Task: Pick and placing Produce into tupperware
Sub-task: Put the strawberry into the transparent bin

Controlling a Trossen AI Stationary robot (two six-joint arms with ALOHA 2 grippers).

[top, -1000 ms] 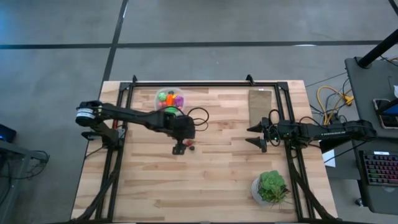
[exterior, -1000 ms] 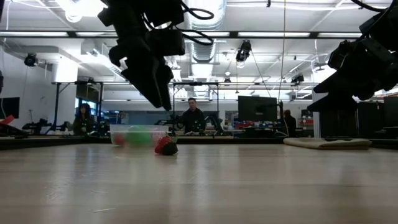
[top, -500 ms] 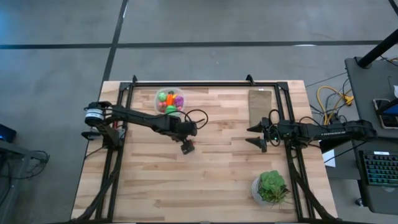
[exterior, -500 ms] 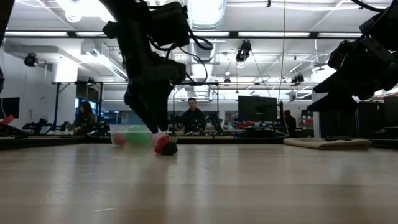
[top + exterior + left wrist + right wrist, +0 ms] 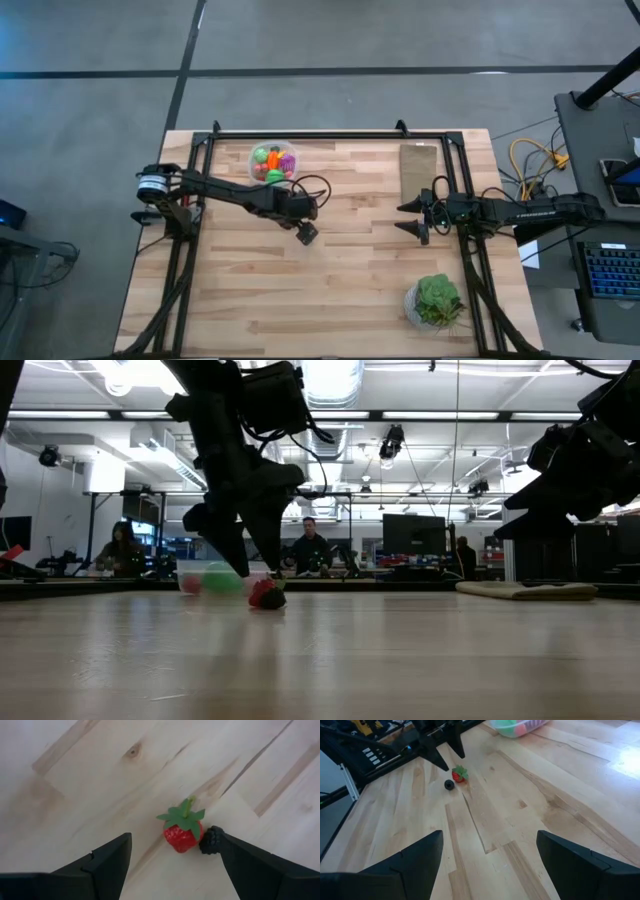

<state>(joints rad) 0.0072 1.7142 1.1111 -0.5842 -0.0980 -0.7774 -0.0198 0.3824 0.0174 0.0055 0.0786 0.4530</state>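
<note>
Showing a wooden counter (image 5: 340, 290) carrying the work, with both arms reaching over it from opposite sides. Left tool (image 5: 248, 568) hangs low over two loose pieces of produce, its fingers spread wide and gripping nothing; this spread probably serves to straddle one piece before closing. Right tool (image 5: 416, 218) waits well apart near the right edge of the counter, fingers likewise spread and empty, presumably kept clear of the working arm. Tupperware (image 5: 273, 161), behind the left tool and near its arm, already holds green, orange and purple pieces, so most of the sorting looks done. Strawberry (image 5: 183, 832), red with a green leafy cap, lies between the left tool's open fingers. Blackberry (image 5: 212, 840), smallest and dark, touches the strawberry beside one finger, so a closing grip risks nudging or catching it.
</note>
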